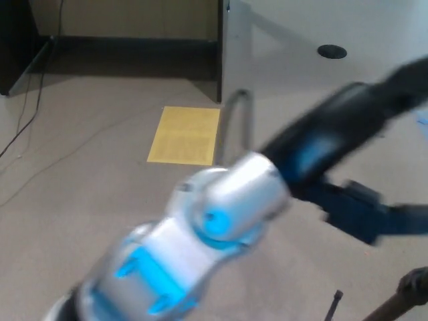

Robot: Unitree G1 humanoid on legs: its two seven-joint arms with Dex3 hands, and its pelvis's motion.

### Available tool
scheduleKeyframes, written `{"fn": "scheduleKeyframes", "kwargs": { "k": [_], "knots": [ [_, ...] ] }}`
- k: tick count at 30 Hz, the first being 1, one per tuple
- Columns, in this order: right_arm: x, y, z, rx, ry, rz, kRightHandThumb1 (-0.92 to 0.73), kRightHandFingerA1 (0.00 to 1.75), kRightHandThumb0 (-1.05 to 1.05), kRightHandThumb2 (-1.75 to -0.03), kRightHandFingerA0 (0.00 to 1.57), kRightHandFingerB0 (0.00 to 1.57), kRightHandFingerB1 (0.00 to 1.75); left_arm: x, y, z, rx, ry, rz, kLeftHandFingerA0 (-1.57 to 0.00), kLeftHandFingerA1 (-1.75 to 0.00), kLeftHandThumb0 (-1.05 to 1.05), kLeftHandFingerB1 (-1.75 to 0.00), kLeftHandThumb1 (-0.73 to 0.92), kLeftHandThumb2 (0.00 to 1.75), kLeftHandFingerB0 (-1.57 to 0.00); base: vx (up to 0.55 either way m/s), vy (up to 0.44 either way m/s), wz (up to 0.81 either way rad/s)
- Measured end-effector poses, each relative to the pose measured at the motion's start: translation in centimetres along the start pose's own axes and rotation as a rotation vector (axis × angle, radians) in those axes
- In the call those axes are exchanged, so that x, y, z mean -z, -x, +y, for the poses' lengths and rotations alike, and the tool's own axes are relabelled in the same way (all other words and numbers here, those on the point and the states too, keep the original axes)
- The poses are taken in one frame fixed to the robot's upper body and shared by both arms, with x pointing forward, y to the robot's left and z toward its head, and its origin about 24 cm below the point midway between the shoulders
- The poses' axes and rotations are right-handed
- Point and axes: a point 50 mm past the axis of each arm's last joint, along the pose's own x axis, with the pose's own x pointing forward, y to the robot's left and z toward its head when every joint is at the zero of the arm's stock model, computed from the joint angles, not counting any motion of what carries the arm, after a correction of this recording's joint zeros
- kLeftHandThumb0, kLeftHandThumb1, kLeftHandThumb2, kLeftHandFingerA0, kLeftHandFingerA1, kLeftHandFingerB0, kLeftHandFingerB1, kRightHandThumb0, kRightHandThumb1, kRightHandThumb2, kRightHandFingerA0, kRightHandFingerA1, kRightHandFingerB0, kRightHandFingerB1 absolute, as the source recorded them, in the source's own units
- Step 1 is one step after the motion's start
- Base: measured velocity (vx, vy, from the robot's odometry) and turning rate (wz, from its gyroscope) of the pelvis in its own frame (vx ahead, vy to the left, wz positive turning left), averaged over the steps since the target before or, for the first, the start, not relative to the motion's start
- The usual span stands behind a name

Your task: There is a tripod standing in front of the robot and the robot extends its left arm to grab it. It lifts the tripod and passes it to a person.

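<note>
My left arm fills the view, blurred by motion. Its silver elbow is at the centre, and the black forearm runs up and off the right edge, so the left hand is out of frame. The dark top of the tripod shows at the bottom right corner, with a thin black piece to its left. Nothing of mine touches the tripod here. A blurred dark blue shape lies under the forearm and reaches the right edge; I cannot tell what it is. My right hand is out of sight.
A yellow sheet lies on the beige floor. Behind it stand a dark desk base and a grey panel. Thin cables trail at the left, and a black round floor cap sits at the upper right.
</note>
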Motion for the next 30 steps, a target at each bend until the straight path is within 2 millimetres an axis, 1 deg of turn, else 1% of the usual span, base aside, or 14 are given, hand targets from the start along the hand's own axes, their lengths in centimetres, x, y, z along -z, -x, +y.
{"fn": "scheduleKeyframes", "kwargs": {
  "k": [9,12,13,14,15,16,17,18,21,23,24,26,27,30],
  "knots": [
    [0.0,0.0,-0.4,0.016,-0.013,-0.001,-0.69,0.41,-0.41,-0.61,0.63,0.44,0.35,5.0,5.1,3.5,-0.154,0.077,0.168,0.0,-0.11,-0.74,0.0,0.43,0.57,0.0,0.0,0.0,0.0],
    [0.0,0.1,-0.4,0.017,-0.015,-0.002,-0.69,0.41,-0.42,-0.61,0.64,0.43,0.34,7.4,7.3,3.2,-0.178,0.118,0.259,0.0,-0.08,-0.7,0.0,0.42,0.59,0.0,0.0,0.0,0.0],
    [0.1,0.1,-0.4,0.018,-0.015,-0.001,-0.69,0.41,-0.41,-0.61,0.64,0.43,0.34,8.0,7.9,3.0,-0.183,0.134,0.285,0.0,-0.11,-0.64,0.0,0.4,0.75,0.0,0.0,0.0,0.0],
    [0.1,0.1,-0.4,0.018,-0.016,-0.002,-0.58,0.54,-0.47,-0.84,0.53,0.36,0.47,8.8,8.6,2.7,-0.19,0.155,0.315,0.0,-0.12,-0.63,-0.01,0.39,0.75,0.0,0.0,0.0,0.0],
    [0.1,0.1,-0.4,0.018,-0.016,-0.002,-0.69,0.4,-0.41,-0.61,0.62,0.42,0.34,9.7,9.4,2.4,-0.198,0.181,0.352,0.0,-0.17,-0.63,0.0,0.35,0.69,0.0,0.0,0.0,0.0],
    [0.1,0.1,-0.4,0.018,-0.017,-0.002,-0.69,0.4,-0.41,-0.61,0.62,0.42,0.34,10.4,10.0,2.1,-0.204,0.2,0.383,0.0,-0.17,-0.63,0.0,0.35,0.69,0.0,0.0,0.0,0.0],
    [0.1,0.1,-0.4,0.018,-0.018,-0.001,-0.58,0.53,-0.48,-0.84,0.52,0.36,0.47,11.3,10.9,1.8,-0.214,0.224,0.421,-0.01,-0.2,-0.65,0.0,0.35,0.7,0.0,0.0,0.0,0.0],
    [0.2,0.1,-0.4,0.018,-0.018,-0.001,-0.69,0.39,-0.41,-0.6,0.6,0.42,0.34,11.9,11.4,1.6,-0.221,0.238,0.447,-0.03,-0.2,-0.64,0.0,0.36,0.7,0.0,0.0,0.0,0.0],
    [0.3,0.2,-0.3,0.018,-0.02,0.001,-0.69,0.38,-0.4,-0.61,0.58,0.41,0.33,15.0,14.4,0.8,-0.268,0.315,0.588,-0.03,-0.24,-0.56,-0.05,0.36,0.71,0.0,0.0,0.0,0.0],
    [0.3,0.2,-0.3,0.018,-0.021,0.002,-0.69,0.4,-0.41,-0.61,0.62,0.41,0.33,16.7,16.2,0.4,-0.299,0.355,0.671,-0.04,-0.28,-0.55,-0.12,0.42,0.53,0.0,0.0,0.0,0.0],
    [0.3,0.2,-0.3,0.019,-0.022,0.002,-0.69,0.4,-0.41,-0.61,0.63,0.4,0.33,17.4,17.0,0.2,-0.313,0.372,0.704,0.0,-0.24,-0.53,-0.12,0.34,0.73,0.0,0.0,0.0,0.0],
    [0.3,0.2,-0.3,0.018,-0.022,0.002,-0.69,0.4,-0.4,-0.61,0.62,0.4,0.33,18.8,18.6,-0.1,-0.344,0.405,0.774,-0.01,-0.26,-0.56,-0.11,0.36,0.73,0.0,0.0,0.0,0.0],
    [0.4,0.2,-0.3,0.018,-0.023,0.003,-0.57,0.53,-0.48,-0.83,0.52,0.33,0.45,19.8,19.8,-0.3,-0.368,0.426,0.823,-0.01,-0.28,-0.5,-0.15,0.33,0.71,0.0,0.0,0.0,0.0],
    [0.4,0.3,-0.3,0.018,-0.024,0.004,-0.57,0.57,-0.49,-0.84,0.62,0.34,0.46,21.7,22.4,-0.9,-0.413,0.467,0.925,-0.05,-0.39,-0.44,-0.21,0.32,0.68,-0.01,0.0,0.0,0.0]
  ]
}}
